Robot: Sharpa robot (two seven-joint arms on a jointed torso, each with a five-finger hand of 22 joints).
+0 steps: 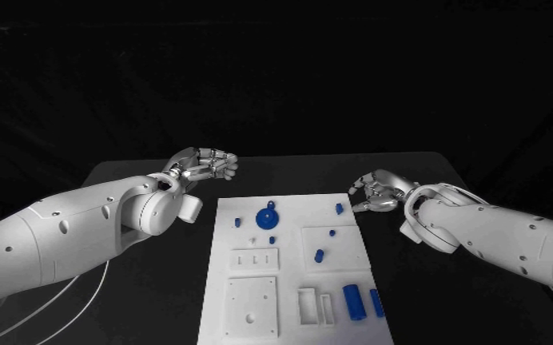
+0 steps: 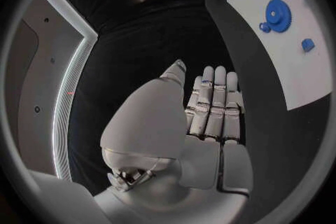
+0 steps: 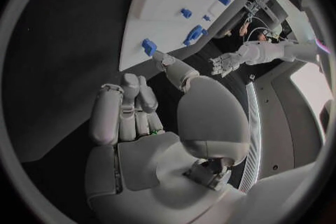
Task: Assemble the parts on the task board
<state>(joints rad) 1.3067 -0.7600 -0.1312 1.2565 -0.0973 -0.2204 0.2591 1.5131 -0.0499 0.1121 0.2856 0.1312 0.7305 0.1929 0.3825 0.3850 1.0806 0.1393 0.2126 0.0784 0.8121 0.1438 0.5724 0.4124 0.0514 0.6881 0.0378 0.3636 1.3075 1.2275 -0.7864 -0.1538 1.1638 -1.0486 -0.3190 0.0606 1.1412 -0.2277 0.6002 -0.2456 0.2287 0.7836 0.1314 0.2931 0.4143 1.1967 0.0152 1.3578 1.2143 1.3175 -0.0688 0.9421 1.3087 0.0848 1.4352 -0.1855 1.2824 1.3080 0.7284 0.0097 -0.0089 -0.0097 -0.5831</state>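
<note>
Looking down from the head view, the task board point(image 1: 288, 269) is lying lengthwise in the middle of the black table point(image 1: 138, 173), and the parts are sitting on it: a blue gear point(image 1: 268, 219) near the far left corner, a small blue peg point(image 1: 340, 209) toward the far right corner, and two blue cylinders point(image 1: 354, 302) lying side by side at the near right edge. The left hand point(image 1: 203, 164) is hovering off the board's far left corner with its fingers curled in and nothing in them; the right hand point(image 1: 377, 192) is hanging just off the far right edge, also curled on nothing.

Turning to the left wrist view, the left hand point(image 2: 210, 117) is showing its fingers point(image 2: 213, 95) folded together over bare table, well apart from the gear point(image 2: 278, 14).

Moving to the right wrist view, the right hand point(image 3: 140, 123) is likewise folded and holding nothing, with a small blue block point(image 3: 148, 47) at the board's edge nearest it.

These parts are probably light, rigid plastic (smooth, so likely slippery). The gear is best pinched across its rim, the cylinders across their middle.
</note>
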